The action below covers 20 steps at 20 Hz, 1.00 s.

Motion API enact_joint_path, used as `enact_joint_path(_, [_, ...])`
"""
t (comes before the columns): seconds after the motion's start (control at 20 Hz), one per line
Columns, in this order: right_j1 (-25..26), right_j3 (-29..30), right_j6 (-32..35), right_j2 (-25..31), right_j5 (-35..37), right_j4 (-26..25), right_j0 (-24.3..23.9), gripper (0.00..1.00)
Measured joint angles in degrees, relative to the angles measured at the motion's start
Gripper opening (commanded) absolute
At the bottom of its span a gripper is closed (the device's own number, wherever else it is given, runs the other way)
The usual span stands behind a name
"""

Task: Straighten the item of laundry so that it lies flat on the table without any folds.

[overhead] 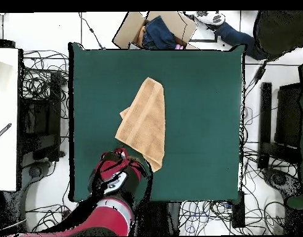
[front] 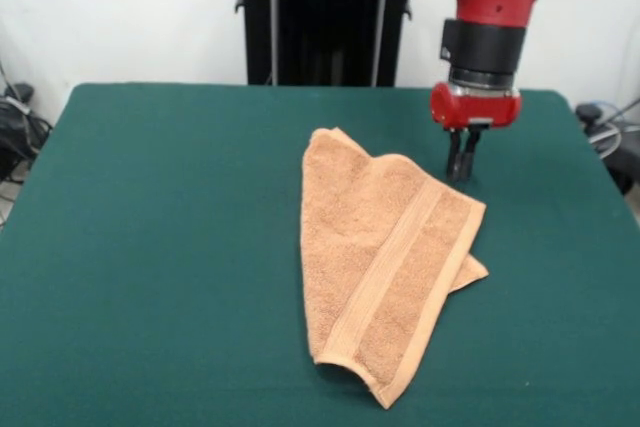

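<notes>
The light orange-tan towel [front: 385, 267] lies on the dark green table [front: 150, 247], right of centre. It is folded over on itself, with a woven band running diagonally and a lower corner sticking out on the right. My gripper [front: 462, 169] hangs just beyond the towel's far right corner, close above the table. Its dark fingers stand close together and hold nothing. In the overhead view the towel [overhead: 144, 120] lies as a long folded shape. The red arm head [overhead: 115, 173] sits by the towel's lower end and hides the fingers.
A cardboard box [overhead: 155, 29] with dark clothing stands beyond the table's top edge in the overhead view. A person's leg and shoe [overhead: 231, 31] show at the top right. Cables and equipment lie on the floor around the table [overhead: 203, 123].
</notes>
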Motion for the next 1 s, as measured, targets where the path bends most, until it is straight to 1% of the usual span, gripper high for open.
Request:
enact_joint_path(0.15, [-3.7, 0.9, 0.0, 1.6, 5.2, 0.0, -2.0, 0.0])
enact_joint_path(0.5, [-9.2, 2.0, 0.0, 2.8, 9.9, 0.0, -2.7, 0.0])
enact_joint_path(0.8, [-11.2, 2.0, 0.0, 3.7, 9.9, 0.0, -2.7, 0.0])
enact_joint_path(1.0, [-11.3, 2.0, 0.0, 3.8, 9.9, 0.0, -2.4, 0.0])
